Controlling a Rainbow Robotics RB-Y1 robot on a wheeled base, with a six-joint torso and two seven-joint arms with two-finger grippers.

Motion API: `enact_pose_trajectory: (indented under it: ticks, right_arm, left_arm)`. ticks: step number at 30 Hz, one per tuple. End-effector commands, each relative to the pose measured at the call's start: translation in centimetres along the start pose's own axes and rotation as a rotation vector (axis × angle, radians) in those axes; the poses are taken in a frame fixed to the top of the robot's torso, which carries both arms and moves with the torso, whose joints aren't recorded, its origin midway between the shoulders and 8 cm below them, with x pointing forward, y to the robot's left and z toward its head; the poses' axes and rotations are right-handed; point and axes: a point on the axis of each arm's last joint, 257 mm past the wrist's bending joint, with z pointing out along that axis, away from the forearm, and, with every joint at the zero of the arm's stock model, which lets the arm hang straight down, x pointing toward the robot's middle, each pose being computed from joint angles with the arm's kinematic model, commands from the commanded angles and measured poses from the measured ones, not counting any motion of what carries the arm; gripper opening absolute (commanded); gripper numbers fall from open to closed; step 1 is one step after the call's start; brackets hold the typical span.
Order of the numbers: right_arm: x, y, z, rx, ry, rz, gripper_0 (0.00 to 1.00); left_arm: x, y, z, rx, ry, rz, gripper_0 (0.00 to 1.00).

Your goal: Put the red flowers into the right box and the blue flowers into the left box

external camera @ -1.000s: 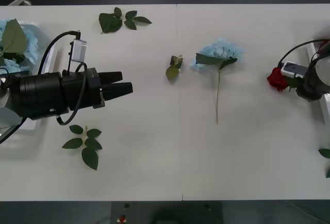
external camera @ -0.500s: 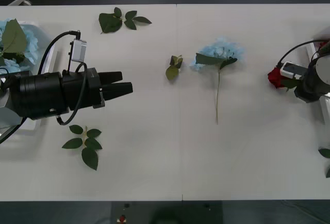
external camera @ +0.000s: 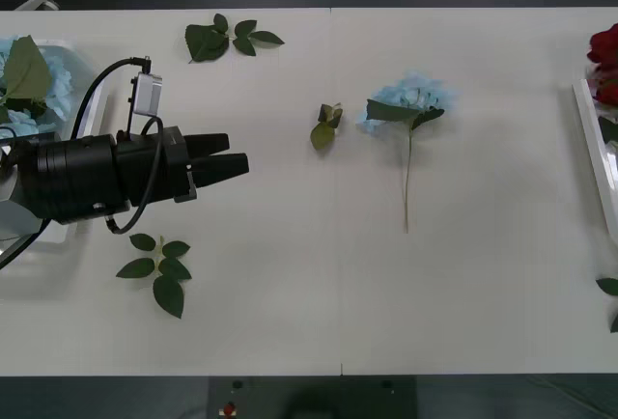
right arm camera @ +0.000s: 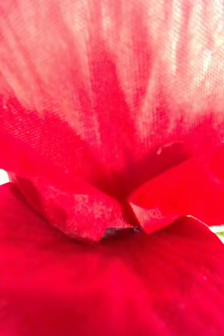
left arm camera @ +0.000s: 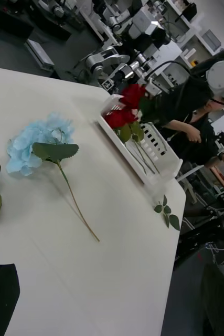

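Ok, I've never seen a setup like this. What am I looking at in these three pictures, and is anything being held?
This is a two-armed robot sorting artificial flowers on a white table. The wide picture looks down from above the arms. The black left arm reaches in from the left, and its left gripper hangs over bare table, holding nothing. One blue flower lies mid-table among loose leaf sprigs. More blue flowers sit in the left box, and red flowers rest at the right box. The slanted picture comes from the left wrist camera, looking across the table to that box. The red close-up comes from the right wrist camera, right up against rose petals. That arm grips the rose.
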Motion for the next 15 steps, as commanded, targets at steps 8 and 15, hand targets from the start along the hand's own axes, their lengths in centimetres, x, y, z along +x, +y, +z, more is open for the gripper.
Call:
enact_pose_trajectory:
  ticks: [8,15]
  right_arm:
    - [6.3,-9.9,0.1,0.243,-0.004,0.300,0.00]
    - [8.8,-9.6,3.9,0.316,-0.071,0.375,0.00]
  left_arm:
    - [-2.1,-1.2,0.6,0.024,-0.036,0.026,1.00]
    - [-2.0,-1.2,0.5,0.024,-0.034,0.026,1.00]
